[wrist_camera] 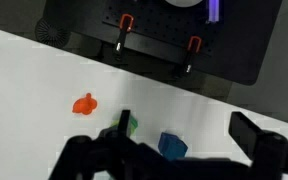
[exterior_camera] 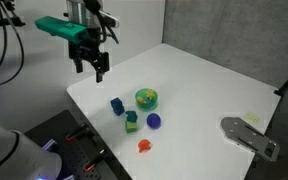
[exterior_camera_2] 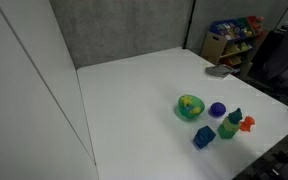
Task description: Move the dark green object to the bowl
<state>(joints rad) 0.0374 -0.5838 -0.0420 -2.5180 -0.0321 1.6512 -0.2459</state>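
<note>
The dark green block (exterior_camera: 132, 116) sits on top of a lime green cube (exterior_camera: 131, 126); it also shows in an exterior view (exterior_camera_2: 234, 116). The bright green bowl (exterior_camera: 146, 98) stands close by, with yellow things inside (exterior_camera_2: 190, 106). My gripper (exterior_camera: 89, 64) is open and empty, hanging above the table's far left part, well above the toys. In the wrist view the open fingers (wrist_camera: 184, 135) frame a blue block (wrist_camera: 172, 146). A green block (wrist_camera: 132, 124) peeks out beside one finger; I cannot tell which green one it is.
A blue block (exterior_camera: 117, 105), a purple ball (exterior_camera: 154, 121) and an orange-red toy (exterior_camera: 143, 145) lie round the bowl. A grey metal plate (exterior_camera: 249, 135) lies at the table's edge. Shelves with coloured things (exterior_camera_2: 234, 40) stand beyond the table.
</note>
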